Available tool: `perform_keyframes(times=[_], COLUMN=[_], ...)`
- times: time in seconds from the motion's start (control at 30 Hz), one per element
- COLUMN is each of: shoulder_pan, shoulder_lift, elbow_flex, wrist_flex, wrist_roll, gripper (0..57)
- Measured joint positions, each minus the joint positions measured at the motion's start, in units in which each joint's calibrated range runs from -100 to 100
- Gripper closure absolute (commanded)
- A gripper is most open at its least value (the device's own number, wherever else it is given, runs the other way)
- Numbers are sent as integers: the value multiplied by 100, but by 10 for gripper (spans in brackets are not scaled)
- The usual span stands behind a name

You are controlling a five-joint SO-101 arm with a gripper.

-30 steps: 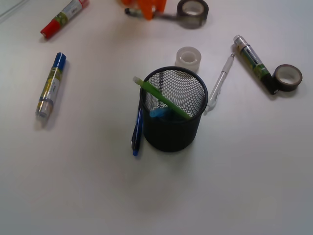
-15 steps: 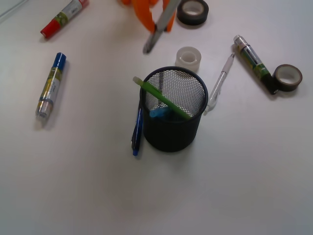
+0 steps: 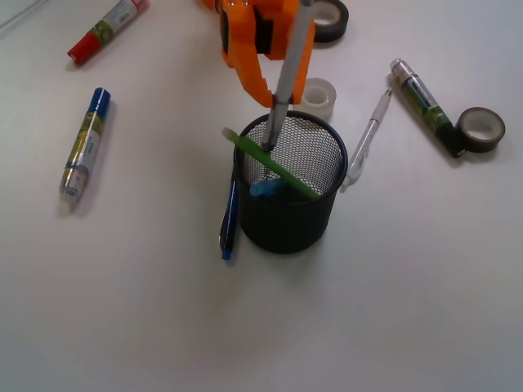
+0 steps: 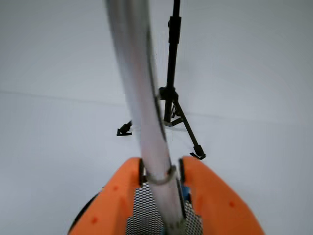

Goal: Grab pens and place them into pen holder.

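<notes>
Since the earlier frame the orange gripper (image 3: pixel 274 86) has come up and forward from the far edge, and the grey-silver pen (image 3: pixel 286 73) it carries now stands nearly upright with its tip just inside the rim of the pen holder (image 3: pixel 288 224). The plastic jaws are pinching the pen's slim metallic barrel; the wrist view shows the barrel (image 4: pixel 146 122) wedged between them above black mesh. The holder is a black wire-mesh cylinder with a solid rim, standing on the matte white counter (image 3: pixel 392 310). Inside it a lime green pen (image 3: pixel 270 163) leans across the rim and a light blue pen (image 3: pixel 265 189) lies lower. A dark blue pen (image 3: pixel 229 220) lies on the counter against the holder's left side; a white-silver pen (image 3: pixel 366 139) lies just to its right.
</notes>
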State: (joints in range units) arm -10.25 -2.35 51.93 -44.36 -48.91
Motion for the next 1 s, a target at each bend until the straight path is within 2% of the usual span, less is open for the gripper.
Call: perform_keyframes(times=[0.07,0.33,0.67,0.83,1.0], shoulder_pan=[-74,-170,-1117,-1406,-1872], shoulder_lift=[35,26,-1054,-1141,-1141], elbow_flex=[0,-467,-2120,-2183,-2084], wrist_flex=[-26,579,4933,6903,7266], wrist_roll=[-5,225,1470,1074,122], gripper=[383,382,383,384,385])
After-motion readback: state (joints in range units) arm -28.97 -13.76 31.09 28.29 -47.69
